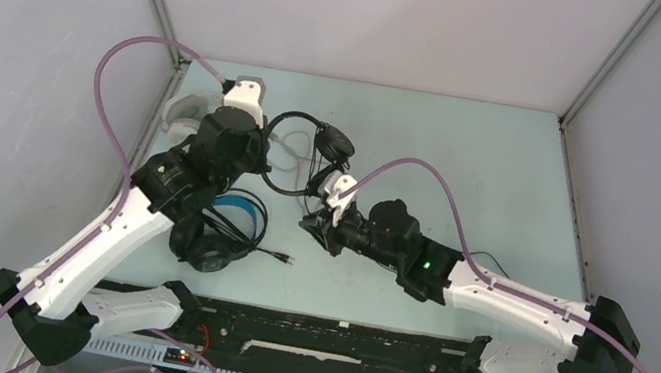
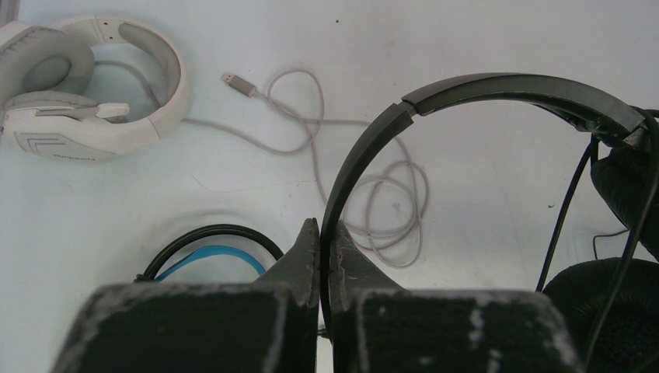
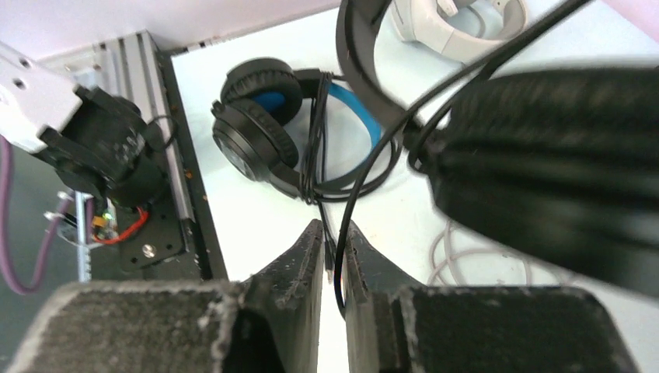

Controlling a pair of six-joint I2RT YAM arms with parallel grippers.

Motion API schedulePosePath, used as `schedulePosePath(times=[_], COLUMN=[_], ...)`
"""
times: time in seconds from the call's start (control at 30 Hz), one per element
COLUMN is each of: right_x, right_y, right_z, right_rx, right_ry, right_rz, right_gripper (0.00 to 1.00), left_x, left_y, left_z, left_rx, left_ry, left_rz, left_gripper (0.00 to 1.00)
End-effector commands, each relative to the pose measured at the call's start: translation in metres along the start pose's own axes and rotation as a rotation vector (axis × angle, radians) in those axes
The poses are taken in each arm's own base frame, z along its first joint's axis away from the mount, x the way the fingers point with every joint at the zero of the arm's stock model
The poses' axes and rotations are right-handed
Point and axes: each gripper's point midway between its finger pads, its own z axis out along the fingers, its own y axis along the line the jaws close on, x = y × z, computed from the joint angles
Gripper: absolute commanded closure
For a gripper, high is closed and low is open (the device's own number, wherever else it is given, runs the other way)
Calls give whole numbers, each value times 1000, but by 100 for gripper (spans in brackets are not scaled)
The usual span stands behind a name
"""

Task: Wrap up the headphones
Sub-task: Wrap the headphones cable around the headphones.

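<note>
Left tool (image 2: pixel 322 227) is closed tight on the middle of the headband of the thin black headphones (image 2: pixel 497 84), which hang at mid-frame above the bench (image 1: pixel 499 184) in the top view. Right tool (image 3: pixel 334 231) stands a narrow slit apart with a thin black cord (image 3: pixel 365 167) running through the slit; cannot tell whether it is pinched. White headphones (image 2: pixel 159 74) lie upper left in the left wrist view, grey cable (image 2: pixel 388 202) in loose loops; blue-band headphones (image 3: pixel 260 128) lie centre-left in the right wrist view.
</note>
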Motion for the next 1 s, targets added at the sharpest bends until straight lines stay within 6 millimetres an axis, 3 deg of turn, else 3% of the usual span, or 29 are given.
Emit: schedulePosePath(times=[0.0,0.3,0.6,0.83,0.97], right_x=[-13,11,35,64,77], right_y=[-3,-7,-16,-32,-40], right_z=[-5,-10,-14,-21,-23], right_rx=[29,10,-55,-22,-8], right_ry=[-123,-180,-194,-210,-186], right_rz=[-133,-307,-368,-314,-290], right_gripper=[82,74,68,78,96], left_x=[-33,-36,-41,-43,-43], left_y=[-9,-26,-38,-51,-57], left_z=[-18,-32,-49,-62,-70], left_rx=[64,186,281,381,438], left_ry=[-95,-79,-79,-68,-64], left_rz=[-96,-103,-113,-122,-128], left_gripper=[100,100,100,100,100])
